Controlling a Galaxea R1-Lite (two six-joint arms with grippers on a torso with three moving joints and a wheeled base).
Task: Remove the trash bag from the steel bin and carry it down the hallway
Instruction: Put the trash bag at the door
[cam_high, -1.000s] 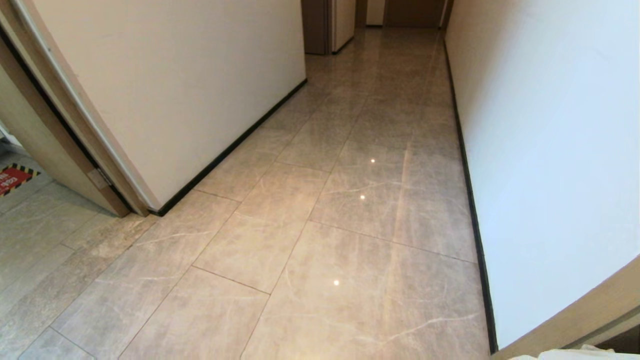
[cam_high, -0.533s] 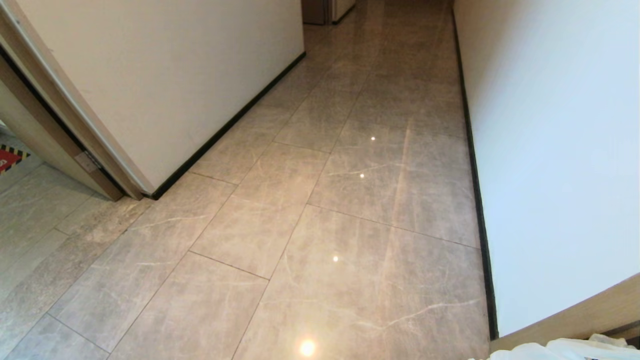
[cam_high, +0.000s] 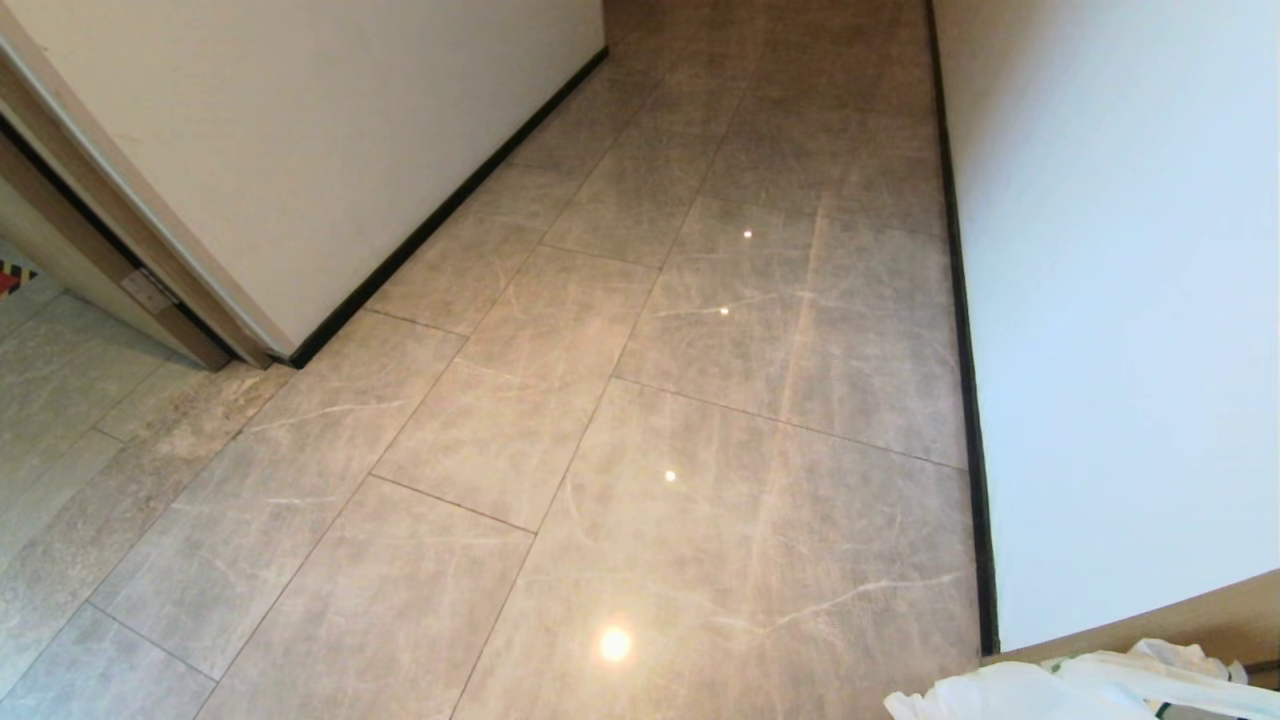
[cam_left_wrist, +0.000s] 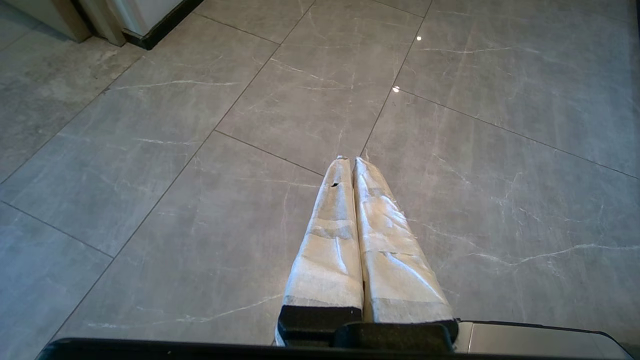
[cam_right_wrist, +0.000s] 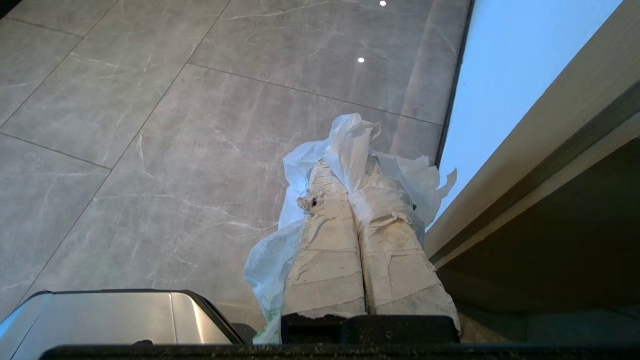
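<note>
The trash bag (cam_right_wrist: 350, 145), thin, white and wrinkled, bunches around the taped fingers of my right gripper (cam_right_wrist: 346, 167), which is shut on it above the hallway floor (cam_high: 650, 400). In the head view, only a crumpled part of the trash bag (cam_high: 1050, 685) shows, at the bottom right corner. My left gripper (cam_left_wrist: 350, 160) hangs over the tiles with its white-wrapped fingers pressed together and nothing between them. The steel bin is out of view.
Glossy beige tiles run ahead between an off-white left wall (cam_high: 300, 150) and a right wall (cam_high: 1120, 300), both with black baseboards. A doorway with a wooden frame (cam_high: 100, 220) opens at the left. A wooden door frame (cam_high: 1150, 620) stands close by my right gripper.
The head camera has tipped downward, so the whole hallway has slid up in the picture and more of the trash bag shows at the bottom right. Nothing else has moved.
</note>
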